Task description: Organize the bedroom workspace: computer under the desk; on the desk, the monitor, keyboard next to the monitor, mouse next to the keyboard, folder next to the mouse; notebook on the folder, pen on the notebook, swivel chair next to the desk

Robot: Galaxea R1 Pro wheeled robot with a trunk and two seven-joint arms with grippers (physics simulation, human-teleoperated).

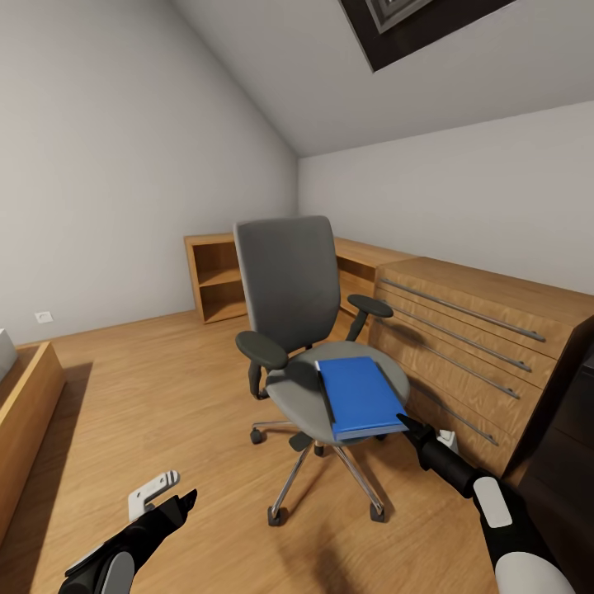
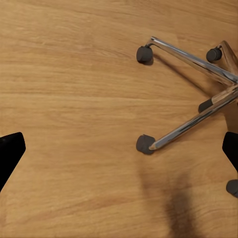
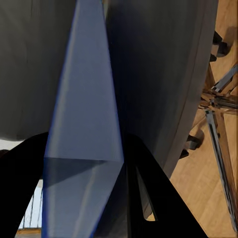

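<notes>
No brand, label or writing can be read anywhere. One grey swivel chair (image 1: 289,297) stands mid-room on the light wood floor (image 1: 165,396), two black armrests, chrome star base on casters. One blue folder (image 1: 359,396) lies flat on the right part of its seat, its near corner overhanging the edge. The right hand (image 1: 406,422) reaches that near corner; in the right wrist view its black fingers (image 3: 29,193) sit on either side of the folder's edge (image 3: 84,129), pinching it. The left hand (image 1: 169,495) hovers low at near left, fingers spread over bare floor beside the chair base (image 2: 193,119). A long wooden drawer unit (image 1: 470,330) with four metal handles lines the right wall; one open wooden shelf (image 1: 216,276) stands in the far corner.
</notes>
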